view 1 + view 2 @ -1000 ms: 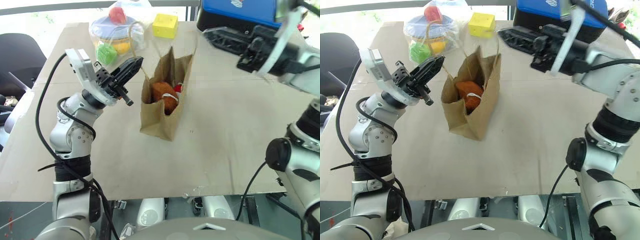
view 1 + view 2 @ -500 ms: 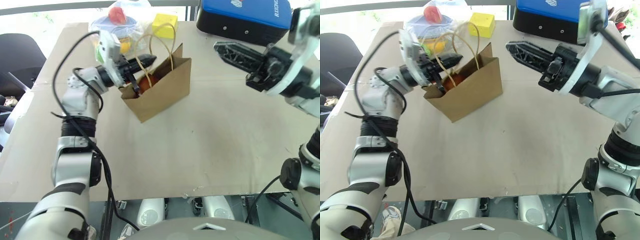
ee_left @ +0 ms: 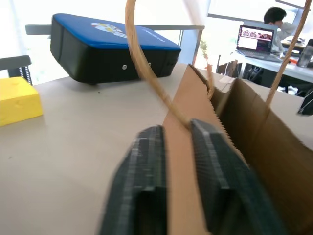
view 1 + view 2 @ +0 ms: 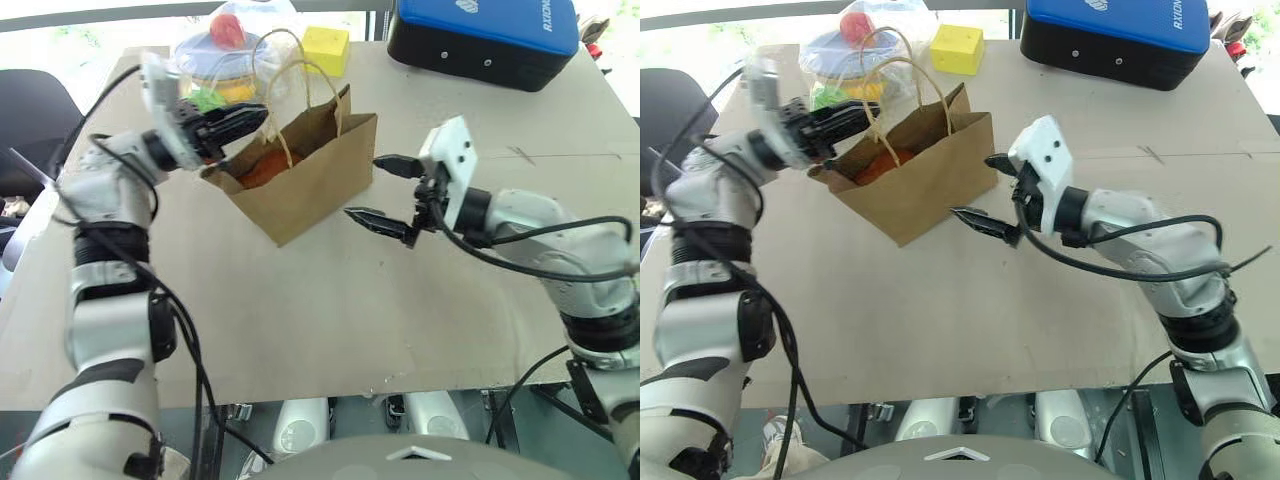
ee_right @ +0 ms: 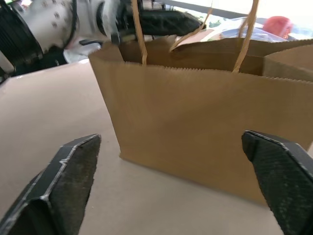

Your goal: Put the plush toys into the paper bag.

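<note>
The table (image 4: pixel 420 300) is carrying the bag (image 4: pixel 310 175), which is standing upright with its long axis running left-right between the two arms and an orange-brown toy (image 4: pixel 265 168) sitting inside; I can't tell whether the white toy is in there. The left gripper (image 4: pixel 240 122) is over the bag's back-left rim, fingers (image 3: pixel 146 186) nearly closed with a slight gap, no paper between them. The right gripper (image 4: pixel 385 190) is hanging spread wide just right of the bag, pointing at its broad side and not touching, so the left arm is nearer.
</note>
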You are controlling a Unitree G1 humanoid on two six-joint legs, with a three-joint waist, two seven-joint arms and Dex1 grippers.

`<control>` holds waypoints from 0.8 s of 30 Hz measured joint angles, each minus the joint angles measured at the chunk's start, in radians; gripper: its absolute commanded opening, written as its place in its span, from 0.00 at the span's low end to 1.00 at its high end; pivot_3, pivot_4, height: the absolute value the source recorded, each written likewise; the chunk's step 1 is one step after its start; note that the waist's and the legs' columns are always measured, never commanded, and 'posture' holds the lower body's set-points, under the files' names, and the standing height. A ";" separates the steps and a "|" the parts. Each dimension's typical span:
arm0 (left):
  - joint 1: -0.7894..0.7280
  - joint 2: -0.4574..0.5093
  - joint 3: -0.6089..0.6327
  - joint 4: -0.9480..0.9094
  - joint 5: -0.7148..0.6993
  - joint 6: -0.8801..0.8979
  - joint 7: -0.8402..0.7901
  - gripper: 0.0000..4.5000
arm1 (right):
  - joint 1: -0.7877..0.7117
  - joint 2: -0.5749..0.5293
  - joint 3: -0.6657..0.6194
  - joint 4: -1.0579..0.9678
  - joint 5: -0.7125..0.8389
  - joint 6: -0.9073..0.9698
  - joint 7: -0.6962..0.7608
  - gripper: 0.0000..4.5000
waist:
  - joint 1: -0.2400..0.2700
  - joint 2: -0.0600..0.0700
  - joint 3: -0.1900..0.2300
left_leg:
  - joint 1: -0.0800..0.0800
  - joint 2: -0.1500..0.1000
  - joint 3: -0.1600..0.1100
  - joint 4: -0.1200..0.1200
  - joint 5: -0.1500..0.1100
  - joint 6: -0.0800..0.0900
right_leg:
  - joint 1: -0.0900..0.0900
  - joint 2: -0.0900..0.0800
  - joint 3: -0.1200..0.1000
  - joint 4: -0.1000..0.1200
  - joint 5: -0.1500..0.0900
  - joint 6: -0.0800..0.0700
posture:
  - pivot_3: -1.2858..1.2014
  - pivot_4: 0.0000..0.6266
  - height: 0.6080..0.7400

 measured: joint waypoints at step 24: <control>0.270 0.176 0.050 -0.174 -0.076 0.107 -0.184 1.00 | -0.187 0.330 0.191 0.500 -0.397 -0.367 0.295 0.02 | 0.007 -0.002 0.000 | 0.000 -0.001 -0.001 0.000 0.000 0.000 | 0.001 -0.002 -0.005 0.001 0.000 0.000 | 0.52 0.24 0.95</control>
